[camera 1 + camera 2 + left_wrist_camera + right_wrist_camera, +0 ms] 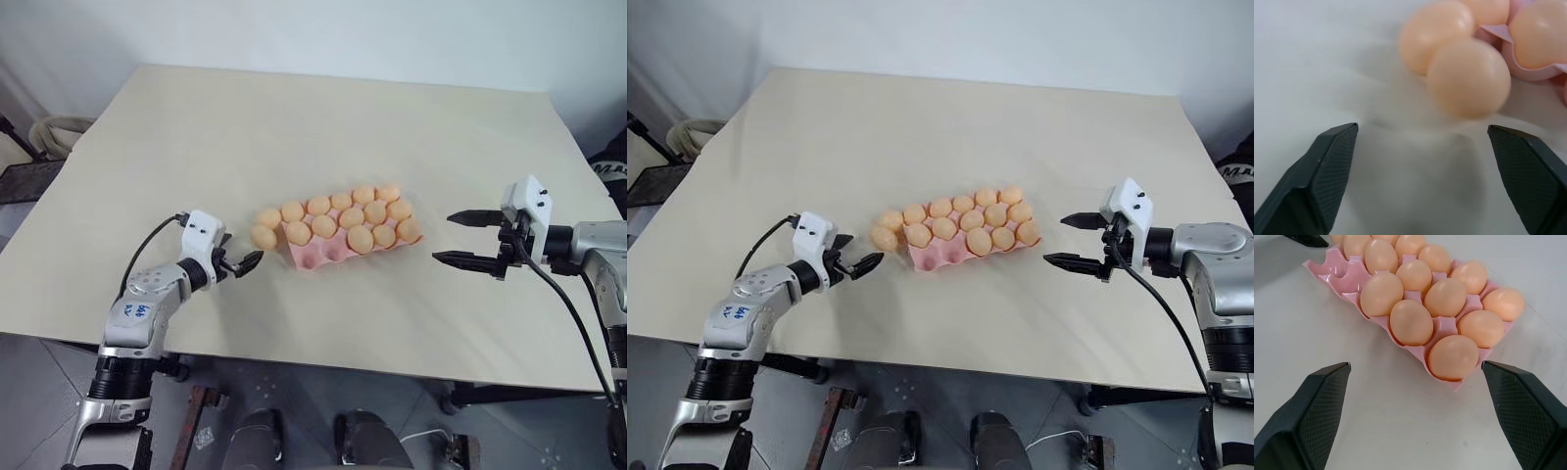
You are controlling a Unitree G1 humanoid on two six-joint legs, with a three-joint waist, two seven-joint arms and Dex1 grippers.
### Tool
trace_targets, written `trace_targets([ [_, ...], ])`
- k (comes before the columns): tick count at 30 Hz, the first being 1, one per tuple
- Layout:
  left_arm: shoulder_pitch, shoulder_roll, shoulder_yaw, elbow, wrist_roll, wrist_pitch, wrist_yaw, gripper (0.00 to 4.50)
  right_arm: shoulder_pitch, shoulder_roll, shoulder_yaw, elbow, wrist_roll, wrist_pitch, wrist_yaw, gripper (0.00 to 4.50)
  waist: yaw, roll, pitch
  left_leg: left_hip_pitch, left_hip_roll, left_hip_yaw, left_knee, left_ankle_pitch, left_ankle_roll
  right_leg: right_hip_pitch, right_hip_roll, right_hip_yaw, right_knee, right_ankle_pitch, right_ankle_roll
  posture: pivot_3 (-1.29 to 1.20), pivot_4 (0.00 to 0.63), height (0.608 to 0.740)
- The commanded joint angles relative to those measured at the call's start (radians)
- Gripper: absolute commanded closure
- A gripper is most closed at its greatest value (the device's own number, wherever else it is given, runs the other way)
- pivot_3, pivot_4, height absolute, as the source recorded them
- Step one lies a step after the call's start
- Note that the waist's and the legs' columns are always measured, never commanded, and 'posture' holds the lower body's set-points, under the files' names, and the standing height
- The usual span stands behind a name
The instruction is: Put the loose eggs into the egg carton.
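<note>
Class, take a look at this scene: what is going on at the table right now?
A two-armed robot is filling a pink egg carton in the middle of a table. Most cups hold eggs; a couple of cups in the near row look empty. Two loose eggs lie on the table against the carton's left end. The left gripper is open just beside them, holding nothing. The right gripper hangs open off the carton's right end, also empty.

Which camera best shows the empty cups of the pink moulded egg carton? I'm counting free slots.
The right wrist view: the pink moulded egg carton lies close, with empty cups at its far end. Both eye views show it small; the left wrist view catches one corner.
</note>
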Motion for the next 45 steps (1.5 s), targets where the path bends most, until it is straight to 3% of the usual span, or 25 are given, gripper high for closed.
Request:
trace_targets([
  [1,-0.047,0.034,0.006,0.032,0.011,-0.04,-0.043,0.02,0.001,-0.015,-0.019,-0.024,0.009,-0.005,0.004,0.0,0.001,0.0,0.0,0.0,0.0,0.0,0.0,0.0,0.0,0.0,0.0,0.0,0.0,0.0,0.0,0.0,0.15,0.74],
  [14,-0.15,-0.002,-0.047,0.188,0.044,-0.132,-0.095,0.02,0.062,-0.034,-0.059,-0.091,0.028,0.015,-0.019,0.0,0.0,0.0,0.0,0.0,0.0,0.0,0.0,0.0,0.0,0.0,0.0,-0.001,0.0,0.0,0.0,0.0,0.15,0.74],
  [26,-0.272,-0.03,-0.075,0.448,0.109,-0.292,-0.138,0.02,0.057,-0.031,-0.063,-0.099,0.025,0.029,-0.032,0.0,0.001,0.0,0.0,0.0,0.0,0.0,0.001,0.0,0.0,0.0,0.0,-0.002,0.001,0.0,0.0,0.0,0.15,0.74],
  [40,-0.32,-0.084,-0.09,0.566,0.134,-0.353,-0.177,0.02,0.051,-0.028,-0.062,-0.095,0.023,0.03,-0.045,0.0,0.001,0.0,0.0,-0.001,0.0,0.001,0.002,0.001,-0.001,-0.001,-0.001,-0.002,0.003,0.0,0.0,0.0,0.15,0.74],
  [43,-0.326,-0.092,-0.091,0.577,0.137,-0.35,-0.18,0.57,0.052,-0.03,-0.065,-0.097,0.023,0.031,-0.049,0.0,0.002,0.0,0.0,-0.001,0.0,0.001,0.002,0.001,-0.001,-0.001,-0.001,-0.002,0.003,0.0,0.0,0.0,0.15,0.74],
  [45,-0.326,-0.094,-0.089,0.577,0.139,-0.348,-0.18,1.22,0.053,-0.032,-0.067,-0.098,0.024,0.032,-0.051,0.0,0.002,0.0,0.0,-0.001,0.0,0.001,0.002,0.001,-0.001,-0.001,-0.001,-0.002,0.003,0.0,0.0,0.0,0.15,0.74],
])
